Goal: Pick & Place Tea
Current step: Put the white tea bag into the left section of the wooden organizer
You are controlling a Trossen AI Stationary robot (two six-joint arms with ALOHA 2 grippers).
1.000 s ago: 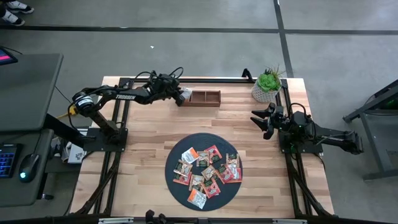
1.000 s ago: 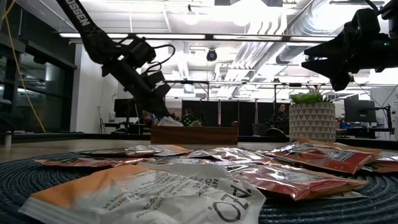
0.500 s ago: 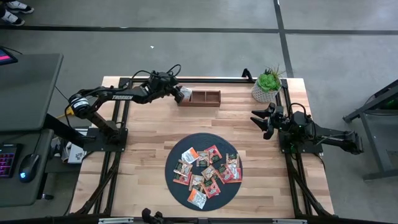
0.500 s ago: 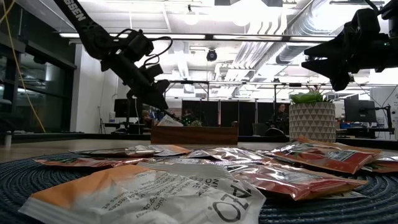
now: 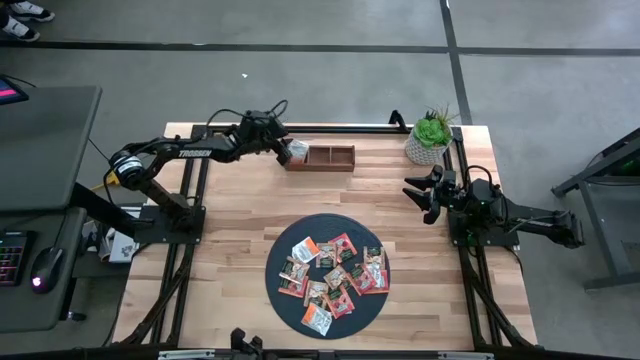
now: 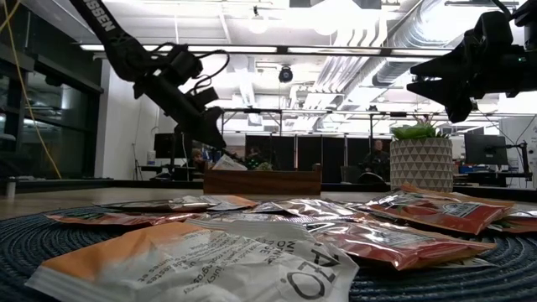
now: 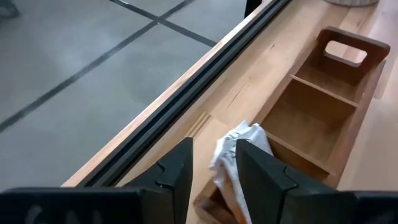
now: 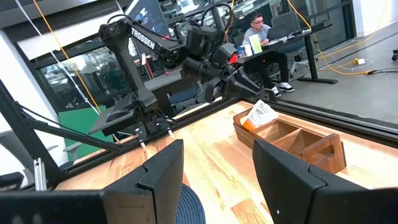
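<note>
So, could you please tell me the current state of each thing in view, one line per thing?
Left gripper: open, beside the end of the wooden tray.
Right gripper: open, empty, waiting by the table's right edge.
Wooden tray: flat on the table, one sachet in its end compartment.
White sachet: propped tilted, sticking out above the tray rim.
Tea sachets: piled loosely on the mat.
Round mat: lying flat.
Potted plant: upright.
</note>
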